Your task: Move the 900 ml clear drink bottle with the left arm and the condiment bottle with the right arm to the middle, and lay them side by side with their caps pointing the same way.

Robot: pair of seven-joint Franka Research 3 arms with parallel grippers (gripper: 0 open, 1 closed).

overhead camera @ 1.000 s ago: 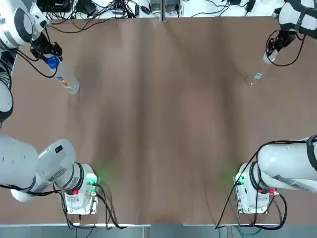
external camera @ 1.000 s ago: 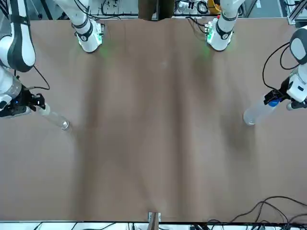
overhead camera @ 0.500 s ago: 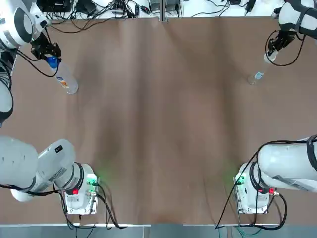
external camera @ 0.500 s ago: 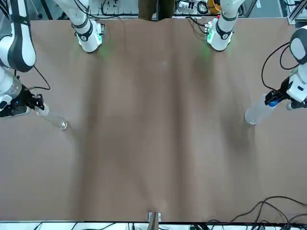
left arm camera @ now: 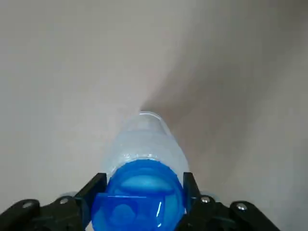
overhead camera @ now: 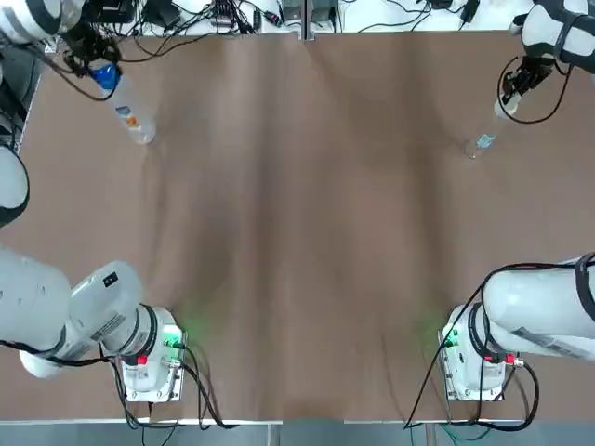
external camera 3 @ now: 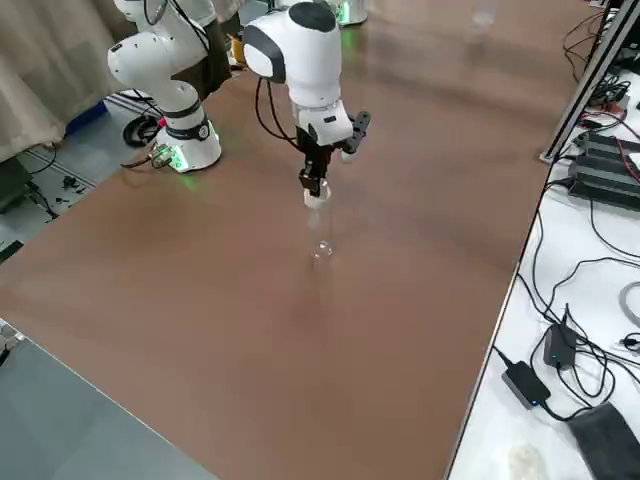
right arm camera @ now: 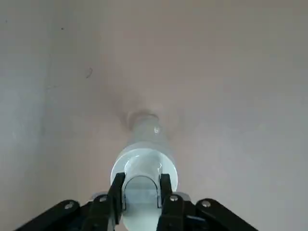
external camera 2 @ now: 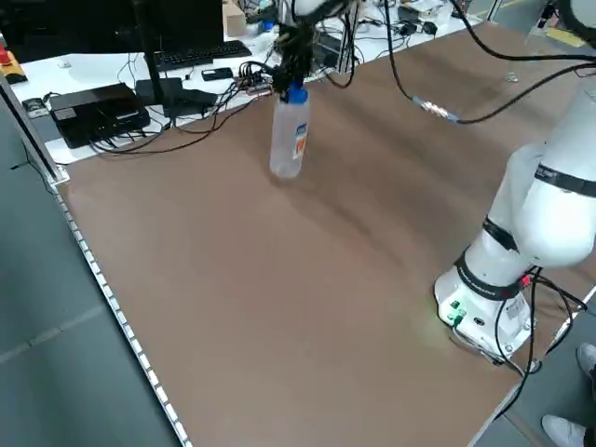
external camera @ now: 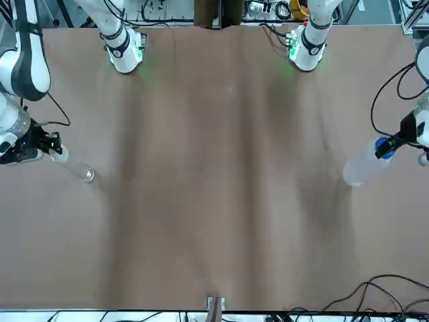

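Hanging drink bottle [overhead camera: 128, 111]: we are holding it upright by its blue cap [external camera 2: 294, 93] at the far left corner of the surface [overhead camera: 297, 232], well apart from the middle. We cannot tell whether its base is touching down.
Condiment bottle [overhead camera: 487, 133]: we are holding this slim one upright too, by its top end, near the far right edge. It is just as distant from the middle.
Left pincer [left arm camera: 139, 190]: its fingers are sitting on either side of the blue cap, clamped against it and gripping nothing else.
Right pincer [right arm camera: 142, 190]: its fingers are pressing the condiment bottle's top between them, with only that narrow width separating them.
Step in hand: we are judging both grasps as made and the carry to the middle as barely begun, since both bottles are out at the far corners.
Next move: we are expecting to bring both arms inward together, stopping with the bottles near each other, then tipping each over so both caps are aiming one way.
Watching for: a cap-only hold is letting the long drink bottle swing, so we are favouring a slow carry and a gentle lay-down.
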